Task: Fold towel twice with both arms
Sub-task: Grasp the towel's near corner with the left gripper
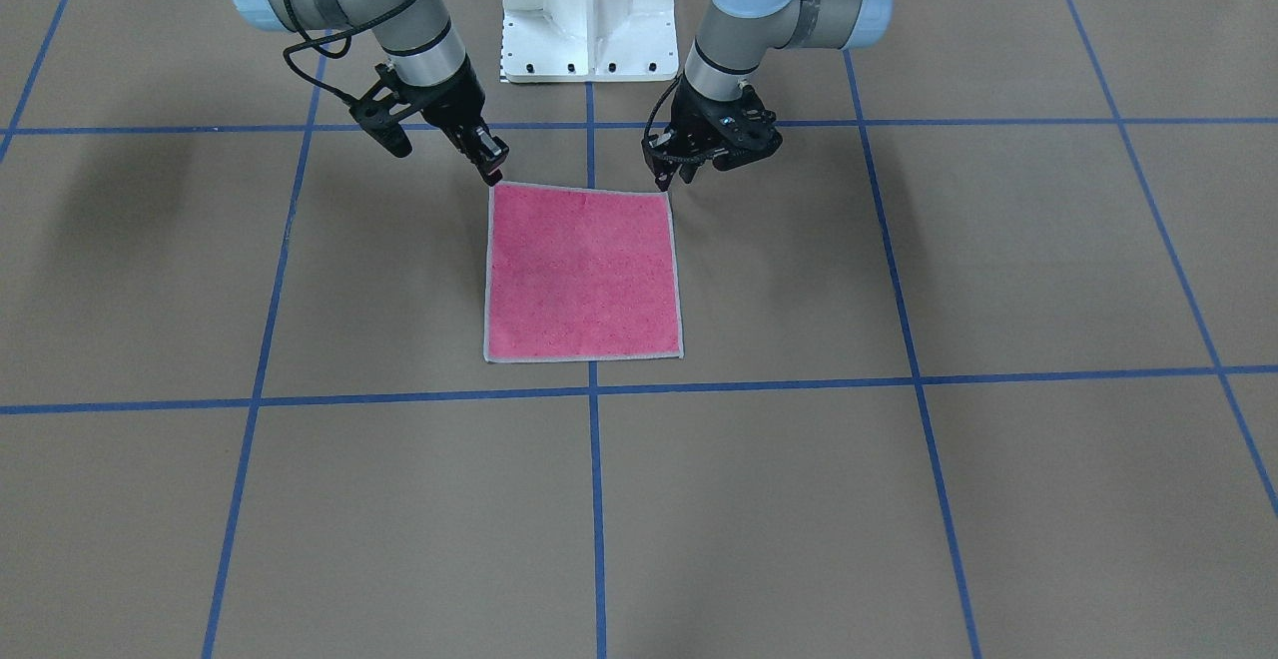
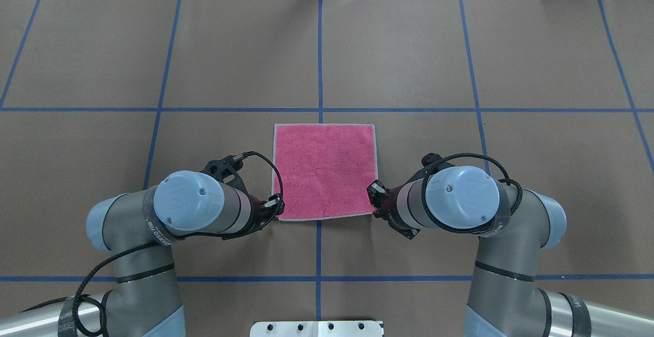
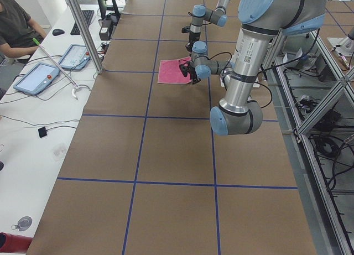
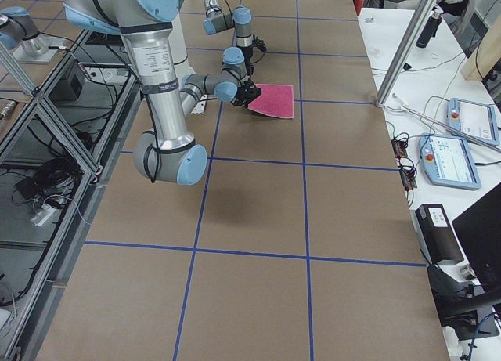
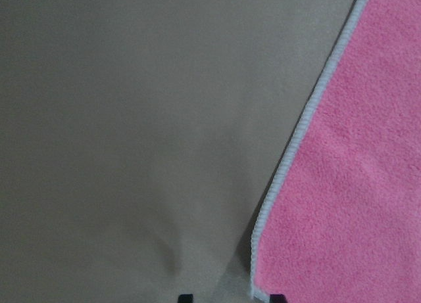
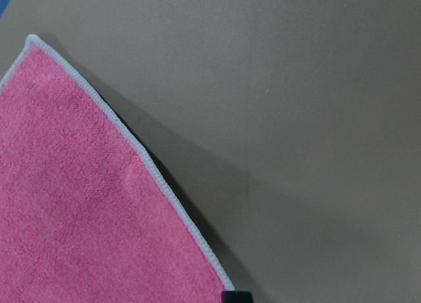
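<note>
The towel (image 1: pixel 584 275) (image 2: pixel 324 171) lies flat on the brown table, pink face up, with its light grey border showing all round. My left gripper (image 1: pixel 667 178) (image 2: pixel 276 208) is down at the towel's near corner on my left. It is open, and in the left wrist view (image 5: pixel 232 296) its two fingertips stand on either side of the towel's (image 5: pixel 348 185) corner edge. My right gripper (image 1: pixel 491 172) (image 2: pixel 375 194) is at the other near corner, shut on the towel (image 6: pixel 85 204). There the edge is slightly raised and casts a shadow.
The white pedestal base (image 1: pixel 589 10) stands behind the towel on the robot's side. Blue tape lines (image 2: pixel 320 61) grid the table. A person (image 3: pixel 16 22) sits at a side bench with control tablets (image 3: pixel 38 78); more tablets (image 4: pixel 450 161) lie along the same side of the table.
</note>
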`<state>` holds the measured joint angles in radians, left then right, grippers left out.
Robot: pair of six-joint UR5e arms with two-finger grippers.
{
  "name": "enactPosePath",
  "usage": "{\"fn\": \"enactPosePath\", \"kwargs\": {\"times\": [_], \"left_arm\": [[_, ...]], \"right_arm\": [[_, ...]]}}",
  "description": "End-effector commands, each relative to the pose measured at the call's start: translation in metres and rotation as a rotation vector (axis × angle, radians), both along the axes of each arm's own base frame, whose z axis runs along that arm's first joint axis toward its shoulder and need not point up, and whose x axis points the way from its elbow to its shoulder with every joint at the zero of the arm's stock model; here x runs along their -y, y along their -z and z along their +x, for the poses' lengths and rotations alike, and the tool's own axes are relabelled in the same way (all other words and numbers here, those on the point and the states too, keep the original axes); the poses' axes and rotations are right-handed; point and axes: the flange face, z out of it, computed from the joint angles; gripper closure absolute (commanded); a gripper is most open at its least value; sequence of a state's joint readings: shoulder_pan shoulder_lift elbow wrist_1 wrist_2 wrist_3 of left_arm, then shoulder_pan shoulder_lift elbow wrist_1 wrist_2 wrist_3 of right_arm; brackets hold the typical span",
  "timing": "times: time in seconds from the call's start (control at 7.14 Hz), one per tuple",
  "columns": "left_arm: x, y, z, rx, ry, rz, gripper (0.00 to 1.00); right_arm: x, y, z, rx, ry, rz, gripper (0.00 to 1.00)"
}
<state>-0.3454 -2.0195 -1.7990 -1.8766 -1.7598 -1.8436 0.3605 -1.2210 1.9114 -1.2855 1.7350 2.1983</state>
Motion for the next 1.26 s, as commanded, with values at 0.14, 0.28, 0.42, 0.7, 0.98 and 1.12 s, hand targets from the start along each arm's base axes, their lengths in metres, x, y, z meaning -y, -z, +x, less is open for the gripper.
{"fn": "enactPosePath", "kwargs": {"times": [0.14, 0.28, 0.42, 0.7, 0.98, 1.12], "left_arm": [[0.0000, 0.0025, 0.0023, -0.003, 0.000, 0.004, 0.55], [0.0025, 0.0016, 0.0066, 0.003, 0.002, 0.002, 0.56], [0.0033, 0.0054, 0.0088, -0.001, 0.000, 0.006, 0.58], [0.0034, 0.0030, 0.0085, 0.012, -0.034, 0.059, 0.58], [0.0031, 0.0017, 0.0078, 0.015, -0.042, 0.071, 0.64], [0.0033, 0.0009, 0.0083, 0.017, -0.042, 0.070, 0.65]], "right_arm": [[0.0000, 0.0000, 0.0000, 0.000, 0.000, 0.000, 1.00], [-0.0008, 0.0000, -0.0005, 0.000, 0.002, 0.000, 1.00], [0.0000, 0.0000, 0.0000, 0.000, 0.000, 0.000, 1.00], [-0.0008, 0.0000, -0.0005, 0.000, 0.002, 0.000, 1.00], [-0.0008, 0.0000, -0.0005, 0.000, 0.002, 0.000, 1.00], [-0.0007, 0.0009, -0.0007, 0.001, 0.002, 0.001, 1.00]]}}
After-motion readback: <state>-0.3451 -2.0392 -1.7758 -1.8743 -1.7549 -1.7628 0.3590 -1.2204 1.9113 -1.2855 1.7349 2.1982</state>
